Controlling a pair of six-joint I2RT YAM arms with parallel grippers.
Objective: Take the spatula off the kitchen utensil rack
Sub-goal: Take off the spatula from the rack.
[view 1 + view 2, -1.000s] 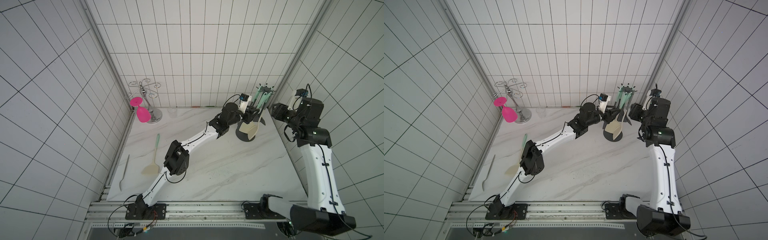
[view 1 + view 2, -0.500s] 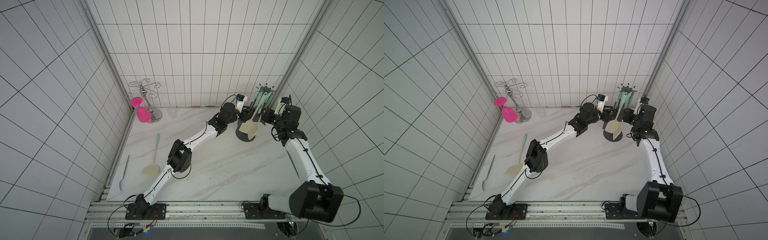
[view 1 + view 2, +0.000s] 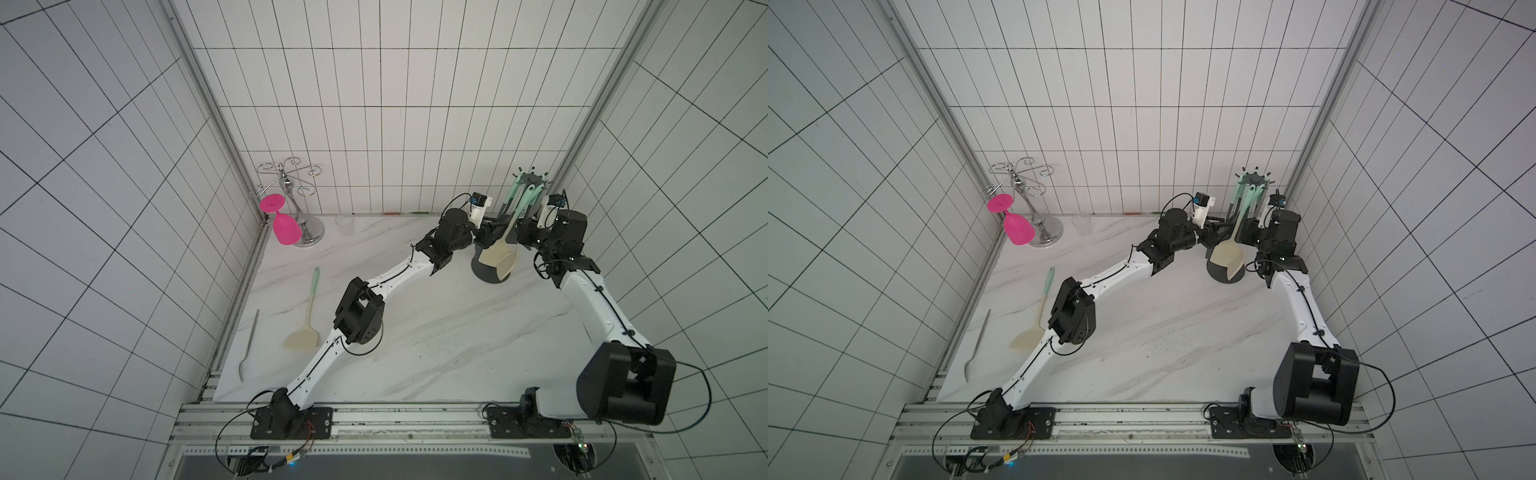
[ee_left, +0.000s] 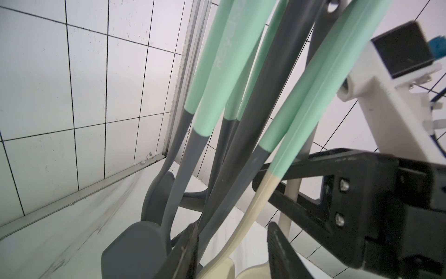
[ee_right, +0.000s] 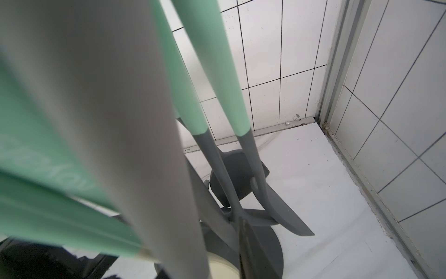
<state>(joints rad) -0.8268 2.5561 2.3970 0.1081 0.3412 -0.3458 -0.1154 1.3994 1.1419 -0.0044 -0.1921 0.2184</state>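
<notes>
The dark grey kitchen utensil rack [image 3: 485,275] [image 3: 1217,272] stands at the back right corner, hung with several mint-handled utensils. The spatula [image 3: 494,255] [image 3: 1225,254], mint handle and cream head, hangs on its near side. My left gripper [image 3: 493,229] [image 4: 233,227] reaches in from the left, open, with the spatula's cream neck [image 4: 253,200] and a grey shaft between its fingers [image 4: 189,246]. From the right, my right gripper [image 3: 519,233] [image 4: 258,180] straddles a pale shaft [image 5: 154,169] next to the pole. Only one right finger [image 5: 245,239] shows in the right wrist view.
A chrome glass holder [image 3: 291,195] with a hanging pink glass [image 3: 286,227] stands back left, a small clear glass [image 3: 344,224] beside it. Another mint-handled spatula [image 3: 308,316] and a thin grey utensil [image 3: 249,353] lie at the left. Tiled walls close in behind the rack.
The right arm has swung down and in from high on the right until its gripper sits at the rack. The left gripper moved slightly down and away from the rack.
</notes>
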